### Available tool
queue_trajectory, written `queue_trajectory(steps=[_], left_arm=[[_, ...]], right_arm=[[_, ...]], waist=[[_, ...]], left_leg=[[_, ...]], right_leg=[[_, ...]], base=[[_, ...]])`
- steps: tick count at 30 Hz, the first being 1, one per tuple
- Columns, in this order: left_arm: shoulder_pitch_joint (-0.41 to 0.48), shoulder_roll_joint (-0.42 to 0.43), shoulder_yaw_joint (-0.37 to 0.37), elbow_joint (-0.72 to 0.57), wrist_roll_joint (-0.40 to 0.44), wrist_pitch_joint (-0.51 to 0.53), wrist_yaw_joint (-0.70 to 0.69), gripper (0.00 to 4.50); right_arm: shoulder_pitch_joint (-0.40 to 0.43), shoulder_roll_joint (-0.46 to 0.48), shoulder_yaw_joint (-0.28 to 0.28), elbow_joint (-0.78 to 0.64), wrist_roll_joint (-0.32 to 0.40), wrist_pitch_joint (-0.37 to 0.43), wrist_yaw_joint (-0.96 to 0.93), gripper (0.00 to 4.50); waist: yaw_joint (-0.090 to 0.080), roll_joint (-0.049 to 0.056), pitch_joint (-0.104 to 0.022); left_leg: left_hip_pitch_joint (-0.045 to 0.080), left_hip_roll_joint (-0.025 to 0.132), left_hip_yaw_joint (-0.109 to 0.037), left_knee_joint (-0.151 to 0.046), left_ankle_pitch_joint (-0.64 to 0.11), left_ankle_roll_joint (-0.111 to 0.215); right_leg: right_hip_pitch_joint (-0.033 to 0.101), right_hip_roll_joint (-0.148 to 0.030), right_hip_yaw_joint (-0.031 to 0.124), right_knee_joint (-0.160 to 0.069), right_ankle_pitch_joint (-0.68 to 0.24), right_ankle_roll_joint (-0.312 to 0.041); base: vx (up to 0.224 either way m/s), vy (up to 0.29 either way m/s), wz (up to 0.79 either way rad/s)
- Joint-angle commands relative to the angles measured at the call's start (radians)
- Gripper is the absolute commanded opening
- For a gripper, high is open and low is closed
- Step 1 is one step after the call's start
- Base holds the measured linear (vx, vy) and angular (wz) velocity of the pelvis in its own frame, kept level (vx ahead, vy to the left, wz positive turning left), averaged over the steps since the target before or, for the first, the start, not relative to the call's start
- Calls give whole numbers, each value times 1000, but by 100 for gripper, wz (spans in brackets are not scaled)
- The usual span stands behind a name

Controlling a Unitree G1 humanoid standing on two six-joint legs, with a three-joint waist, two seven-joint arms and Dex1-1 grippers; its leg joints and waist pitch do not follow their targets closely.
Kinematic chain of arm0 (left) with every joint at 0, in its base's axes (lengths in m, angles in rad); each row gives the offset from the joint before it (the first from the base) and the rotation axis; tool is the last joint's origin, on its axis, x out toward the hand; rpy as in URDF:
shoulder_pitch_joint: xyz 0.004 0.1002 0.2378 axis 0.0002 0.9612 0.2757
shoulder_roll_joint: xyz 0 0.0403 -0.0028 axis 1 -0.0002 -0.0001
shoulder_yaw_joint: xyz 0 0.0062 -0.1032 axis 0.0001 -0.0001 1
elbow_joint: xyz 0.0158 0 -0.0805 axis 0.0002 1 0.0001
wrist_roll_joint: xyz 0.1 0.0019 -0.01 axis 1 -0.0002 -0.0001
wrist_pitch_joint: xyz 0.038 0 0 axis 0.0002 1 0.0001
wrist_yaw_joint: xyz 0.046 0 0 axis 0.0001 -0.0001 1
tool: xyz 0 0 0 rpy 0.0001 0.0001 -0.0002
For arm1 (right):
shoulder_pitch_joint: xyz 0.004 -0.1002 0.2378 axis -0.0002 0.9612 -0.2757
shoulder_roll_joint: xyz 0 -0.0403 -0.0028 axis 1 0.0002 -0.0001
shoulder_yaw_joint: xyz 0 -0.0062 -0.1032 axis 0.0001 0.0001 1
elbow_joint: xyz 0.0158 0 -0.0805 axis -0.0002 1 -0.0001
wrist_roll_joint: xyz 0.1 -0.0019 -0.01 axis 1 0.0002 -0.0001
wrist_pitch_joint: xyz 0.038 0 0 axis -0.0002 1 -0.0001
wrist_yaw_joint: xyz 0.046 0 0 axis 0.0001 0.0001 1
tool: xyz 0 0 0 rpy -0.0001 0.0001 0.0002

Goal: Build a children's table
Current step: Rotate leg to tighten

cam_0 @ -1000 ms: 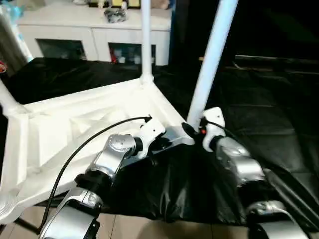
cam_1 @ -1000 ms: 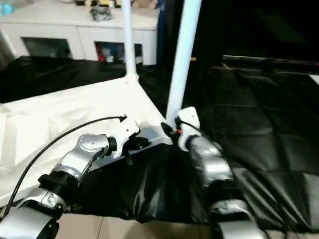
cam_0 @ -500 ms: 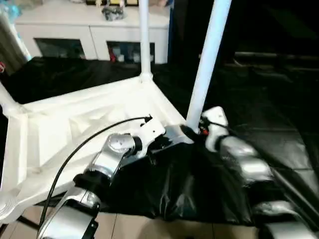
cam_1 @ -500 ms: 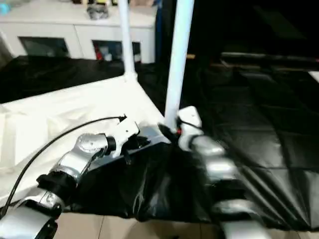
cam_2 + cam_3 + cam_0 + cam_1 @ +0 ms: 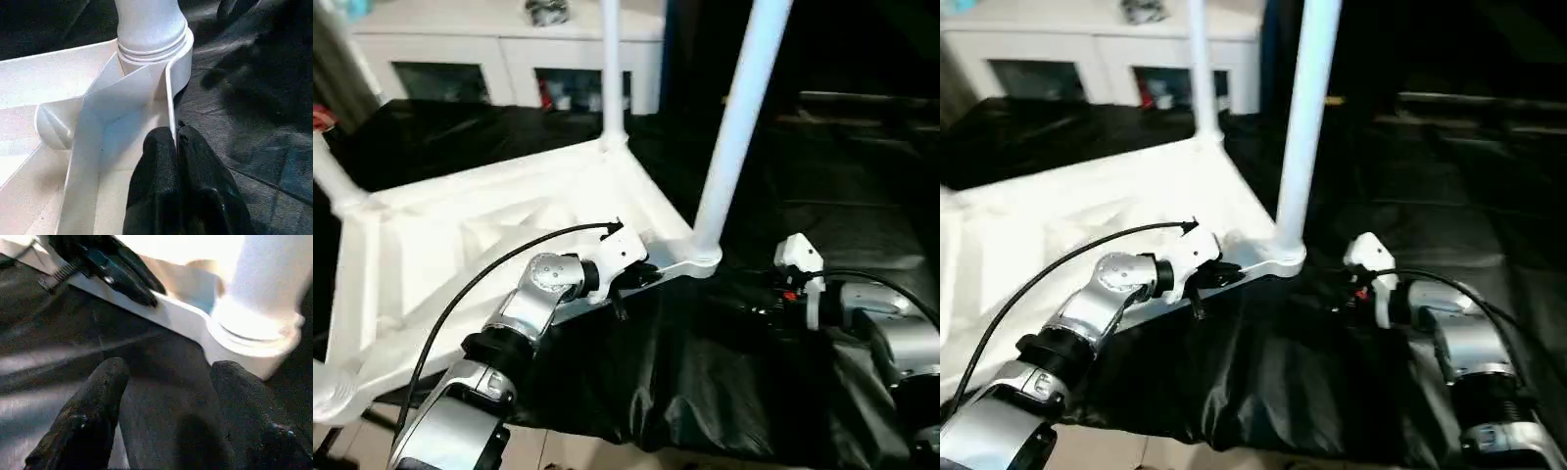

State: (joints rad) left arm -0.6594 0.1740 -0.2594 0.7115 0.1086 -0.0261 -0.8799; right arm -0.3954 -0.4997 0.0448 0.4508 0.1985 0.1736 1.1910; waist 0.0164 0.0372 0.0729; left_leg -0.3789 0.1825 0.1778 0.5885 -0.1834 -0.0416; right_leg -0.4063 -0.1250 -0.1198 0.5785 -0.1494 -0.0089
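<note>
Two legs rise from the upturned tabletop (image 5: 460, 245), which lies ribbed side up on a black sheet (image 5: 822, 235): the near leg (image 5: 739, 117) stands in the corner socket (image 5: 156, 54) closest to the grippers, and the far leg (image 5: 611, 69) stands in the corner beyond it. A third leg (image 5: 331, 176) slants off at the tabletop's far left corner. The left gripper (image 5: 175, 147) has its black fingers pressed together on the thin upright rim of the tabletop, just beside the near socket, one finger inside the rim and one outside. The right gripper (image 5: 166, 396) hangs apart from the socket, its fingers (image 5: 88, 416) spread with only black sheet between them and the base of the near leg close ahead. Black sheet lies bare to the right of the near leg and out past the right forearm (image 5: 891, 333). The sheet's front edge hangs over toward pale floor tiles (image 5: 578, 455) below the left forearm (image 5: 524, 313). Behind the tabletop stands a white cabinet (image 5: 509, 49) with glass doors, well apart from the grippers.
</note>
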Motion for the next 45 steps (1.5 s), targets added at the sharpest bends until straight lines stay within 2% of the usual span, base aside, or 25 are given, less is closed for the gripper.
queue_trajectory(steps=[1, 2, 3, 5, 7, 11, 12, 14, 17, 20, 21, 26, 27, 29, 30, 31, 32, 35, 36, 45], left_arm=[[0, 1, 23, -22, -44, 6, 1, 27], [1, 1, 29, -28, -49, 16, 2, 47], [3, 5, 31, -35, -53, 21, -4, 64], [8, 15, 27, -45, -51, 27, -22, 70], [19, 28, 26, -65, -55, 46, -43, 94], [27, 43, 25, -87, -59, 68, -63, 126], [25, 46, 22, -86, -60, 72, -61, 147], [12, 40, 25, -74, -66, 87, -50, 158], [-4, 29, 24, -59, -64, 101, -36, 186], [-27, 13, 19, -33, -47, 119, -6, 200], [-30, 11, 17, -29, -44, 122, -2, 207], [-75, -29, 22, 50, -44, 143, 42, 207], [-80, -33, 24, 58, -44, 147, 48, 207], [-90, -39, 25, 76, -43, 149, 54, 207], [-97, -42, 26, 88, -46, 157, 51, 207], [-101, -45, 26, 94, -51, 164, 43, 207], [-105, -49, 28, 101, -56, 167, 36, 207], [-118, -58, 30, 125, -57, 171, 40, 207], [-119, -57, 28, 129, -53, 168, 44, 190], [-141, -61, 20, 161, -53, 169, 18, 116]], right_arm=[[-1, 15, 2, -25, 12, 2, -9, 311], [-4, 22, 2, -27, 18, 6, -12, 314], [-5, 27, 3, -33, 25, 9, -15, 314], [-9, 36, 5, -42, 26, 13, -30, 314], [-11, 39, 7, -47, 25, 19, -33, 314], [-9, 25, 5, -34, 3, 4, -51, 314], [-11, 18, 0, -21, 2, 16, -53, 330], [-19, 9, -17, -3, 2, 30, -73, 346], [-25, 1, -29, 3, 13, 50, -78, 368], [-24, -11, -29, -2, 1, 41, -95, 387], [-24, -13, -29, -2, -4, 36, -101, 391], [-48, -12, -44, 41, -30, 11, -179, 391], [-51, -9, -47, 46, -32, 8, -187, 391], [-56, -6, -50, 53, -38, 3, -202, 391], [-59, -3, -51, 56, -40, -1, -216, 391], [-61, -1, -51, 58, -39, -3, -221, 391], [-62, 0, -50, 60, -38, -5, -227, 391], [-67, 2, -46, 70, -38, -16, -243, 391], [-68, 3, -45, 71, -38, -18, -245, 393], [-78, 12, -43, 87, -43, -36, -258, 394]], waist=[[12, -29, -85], [14, -30, -84], [23, -25, -91], [27, -23, -93], [29, -22, -92], [30, -22, -88], [30, -22, -87], [31, -21, -86], [32, -23, -87], [35, -17, -90], [33, -19, -89], [37, -23, -93], [38, -19, -93], [38, -23, -94], [39, -14, -94], [38, -19, -95], [39, -16, -94], [40, -18, -95], [40, -15, -95], [40, -17, -95]], left_leg=[[5, 49, -5, -56, -164, 150], [1, 48, -5, -56, -161, 152], [0, 51, -6, -54, -138, 148], [-1, 52, -4, -48, -89, 157], [0, 51, -4, -49, -96, 157], [5, 51, 0, -53, -144, 127], [6, 50, 0, -53, -156, 116], [11, 49, 2, -54, -177, 99], [11, 49, 5, -53, -175, 97], [11, 47, 7, -49, -157, 105], [11, 48, 8, -50, -156, 106], [9, 41, 9, -44, -138, 114], [8, 40, 9, -43, -136, 116], [5, 40, 8, -42, -128, 125], [7, 40, 7, -42, -129, 124], [9, 40, 9, -41, -131, 126], [8, 40, 8, -41, -134, 126], [8, 39, 8, -41, -140, 125], [7, 39, 7, -41, -141, 125], [8, 40, 6, -42, -157, 120]], right_leg=[[47, -40, 54, -62, -241, -253], [53, -41, 52, -60, -241, -255], [56, -41, 51, -53, -221, -257], [54, -33, 52, -43, -138, -271], [53, -33, 52, -43, -142, -273], [52, -32, 55, -51, -207, -260], [52, -31, 56, -52, -222, -254], [50, -31, 59, -57, -250, -247], [50, -28, 63, -55, -247, -245], [50, -26, 67, -51, -214, -252], [49, -25, 68, -52, -213, -251], [52, -27, 66, -51, -204, -253], [53, -26, 66, -52, -207, -251], [55, -25, 65, -51, -195, -251], [54, -25, 64, -51, -196, -252], [53, -23, 64, -51, -188, -255], [54, -24, 64, -52, -190, -256], [55, -23, 62, -52, -196, -258], [56, -23, 62, -52, -195, -258], [57, -24, 61, -54, -210, -253]], base=[[0, 0, 0], [0, 0, 0], [0, 0, 0], [0, 0, 0], [0, 0, 0], [0, 0, 0], [0, 0, 0], [0, 0, 0], [0, 0, 0], [0, 0, 0], [0, 0, 0], [0, 0, 0], [0, 0, 0], [0, 0, 0], [0, 0, 0], [0, 0, 0], [0, 0, 0], [0, 0, 0], [0, 0, 0], [0, 0, 0]])
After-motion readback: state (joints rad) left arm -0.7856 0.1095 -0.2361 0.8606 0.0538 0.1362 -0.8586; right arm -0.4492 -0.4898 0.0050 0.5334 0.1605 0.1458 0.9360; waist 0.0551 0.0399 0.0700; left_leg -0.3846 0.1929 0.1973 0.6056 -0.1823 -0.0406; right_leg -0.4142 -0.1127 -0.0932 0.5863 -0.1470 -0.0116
